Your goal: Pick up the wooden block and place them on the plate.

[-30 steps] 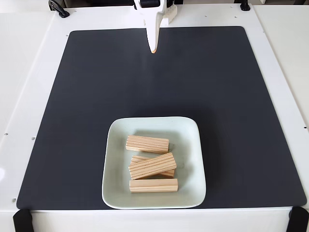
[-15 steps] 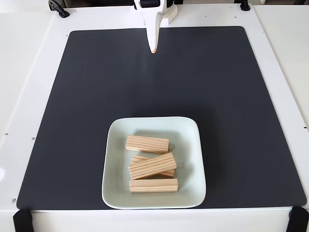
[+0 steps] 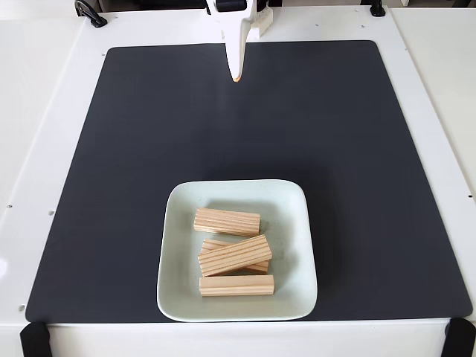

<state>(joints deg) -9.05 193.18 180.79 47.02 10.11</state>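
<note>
Several wooden blocks lie on the pale square plate (image 3: pixel 294 290) near the front of the mat. One block (image 3: pixel 227 222) sits toward the plate's back, one (image 3: pixel 236 285) along its front, and a tilted one (image 3: pixel 234 255) rests on top of another between them. My white gripper (image 3: pixel 236 74) hangs at the far edge of the mat, far from the plate, its fingers together in a single point with nothing in them.
A black mat (image 3: pixel 134 149) covers most of the white table (image 3: pixel 44 89). Black clamps sit at the table's front corners (image 3: pixel 33 338) and back edge (image 3: pixel 89 13).
</note>
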